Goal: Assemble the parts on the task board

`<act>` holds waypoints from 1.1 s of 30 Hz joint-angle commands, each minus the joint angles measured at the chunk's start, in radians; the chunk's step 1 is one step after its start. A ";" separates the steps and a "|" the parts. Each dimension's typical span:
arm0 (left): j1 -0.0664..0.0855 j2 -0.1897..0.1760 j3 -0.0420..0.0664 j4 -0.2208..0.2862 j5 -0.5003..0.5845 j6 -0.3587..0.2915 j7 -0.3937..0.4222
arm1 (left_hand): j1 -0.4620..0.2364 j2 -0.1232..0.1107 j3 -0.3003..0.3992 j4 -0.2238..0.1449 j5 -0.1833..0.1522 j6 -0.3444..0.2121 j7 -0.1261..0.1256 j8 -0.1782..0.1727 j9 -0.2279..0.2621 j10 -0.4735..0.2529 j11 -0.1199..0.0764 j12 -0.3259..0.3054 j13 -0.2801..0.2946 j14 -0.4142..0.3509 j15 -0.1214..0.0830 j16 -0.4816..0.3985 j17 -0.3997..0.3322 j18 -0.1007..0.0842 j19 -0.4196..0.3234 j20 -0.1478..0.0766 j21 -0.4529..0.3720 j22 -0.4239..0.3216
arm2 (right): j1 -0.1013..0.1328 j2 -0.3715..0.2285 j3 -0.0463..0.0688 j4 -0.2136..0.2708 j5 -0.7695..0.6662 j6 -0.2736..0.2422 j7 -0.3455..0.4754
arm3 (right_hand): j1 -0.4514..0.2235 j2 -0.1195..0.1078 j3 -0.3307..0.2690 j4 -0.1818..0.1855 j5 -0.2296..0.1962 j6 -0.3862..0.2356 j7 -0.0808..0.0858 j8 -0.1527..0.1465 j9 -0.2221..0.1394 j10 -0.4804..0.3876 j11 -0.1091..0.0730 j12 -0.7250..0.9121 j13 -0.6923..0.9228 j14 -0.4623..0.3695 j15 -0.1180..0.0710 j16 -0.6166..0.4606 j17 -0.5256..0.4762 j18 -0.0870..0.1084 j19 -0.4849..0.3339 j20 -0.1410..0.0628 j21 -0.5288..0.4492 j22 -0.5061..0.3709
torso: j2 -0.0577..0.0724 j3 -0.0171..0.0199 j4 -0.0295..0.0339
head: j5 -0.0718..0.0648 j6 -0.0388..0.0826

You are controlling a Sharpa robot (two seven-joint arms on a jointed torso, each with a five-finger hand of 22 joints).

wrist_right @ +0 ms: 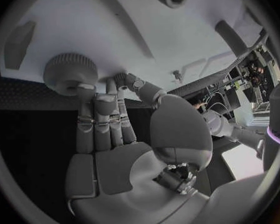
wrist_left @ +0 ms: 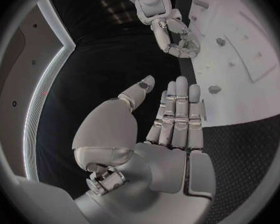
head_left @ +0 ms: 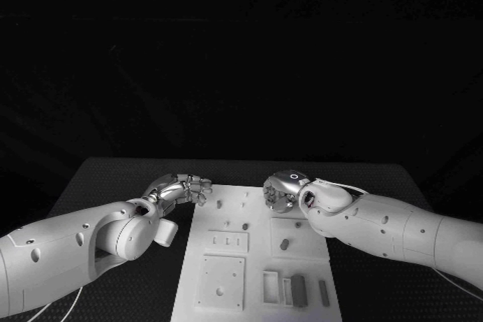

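The task board lies in the middle of the desk, running from the near edge toward the far one. Grey parts lie in a cluster near its near right corner.

The right hand is over the board's far right corner. In the right wrist view its fingers reach to a round knurled knob, and a fingertip rests on or just at its rim. I cannot tell whether the knob is gripped or only touched. The left hand hovers at the board's far left edge with its fingers straight and side by side, the thumb apart, holding nothing.

The main risk, as I judge it, is at the knob. With contact this slight, a push or turn could let the fingertip slip off the rim. If the knob is loose, it could tip or roll toward the far edge of the desk. The left hand is close enough to nudge the board sideways if it drops, which would spoil the right hand's alignment.

From the head view the right hand covers the knob entirely, so its seat on the board is hidden. The small holes and pegs on the board are too small to identify. The near end of the board is cut off by the picture's edge.
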 commanded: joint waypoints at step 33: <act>0.001 0.005 0.001 0.000 -0.003 0.005 0.008 | -0.011 0.000 -0.002 -0.003 0.001 0.003 0.005 -0.007 0.003 -0.007 -0.003 -0.010 -0.001 -0.010 0.000 -0.002 -0.001 0.010 -0.005 -0.001 0.004 0.010 | -0.018 0.036 -0.004 0.087 -0.190 -0.225 -0.188 | 0.025 -0.020 0.035 0.005 -0.002 0.024 -0.010 0.007 0.034 0.030 -0.017 0.008 0.053 -0.028 -0.041 0.013 -0.009 0.052 -0.002 -0.016 0.030 0.022 | 0.010 0.0021 0.0035 | 0.006 0.029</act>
